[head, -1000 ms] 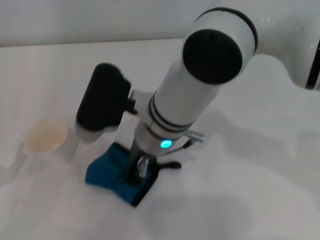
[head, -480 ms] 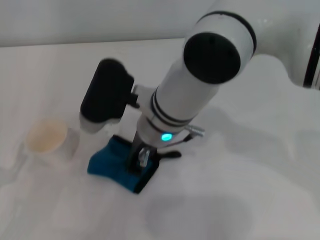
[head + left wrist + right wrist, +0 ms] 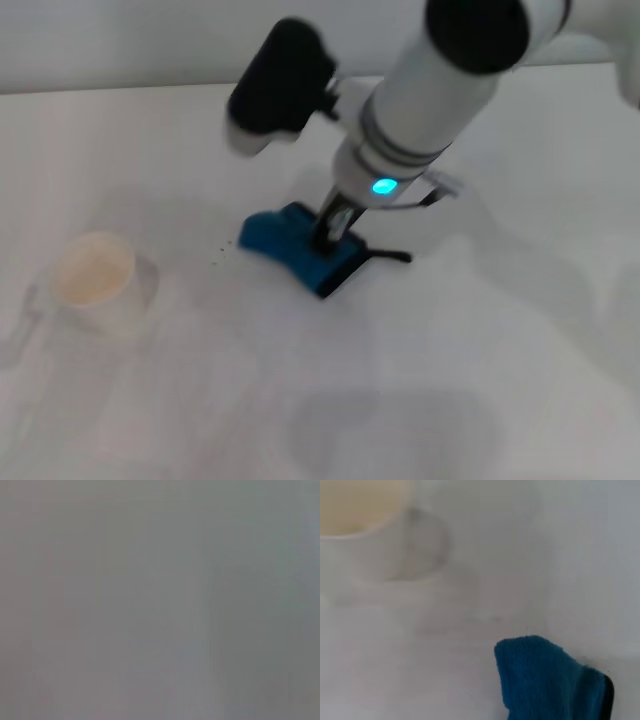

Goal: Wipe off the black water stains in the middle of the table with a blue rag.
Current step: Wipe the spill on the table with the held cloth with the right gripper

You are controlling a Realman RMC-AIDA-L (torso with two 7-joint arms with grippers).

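1. No brownish-black blob or dark ring can be made out on the table (image 3: 520, 380) in the head view; only a few tiny grey specks are seen just left of the blue rag (image 3: 300, 243). By that evidence, the wiping is judged to be well advanced or nearly done, though whatever lies under the rag is hidden.
2. Left of the rag, well apart from it, a pale paper cup (image 3: 96, 275) is seen standing upright; it is also caught in the right wrist view (image 3: 365, 527).
3. The rag is seen crumpled into a teal-blue heap with black edging, pressed onto the tabletop, a black loop trailing from its right side.
4. The rag is gripped from above by the right gripper (image 3: 335, 222), its jaws closed on the cloth.
5. Nothing of the left gripper is shown; its wrist view is blank grey.
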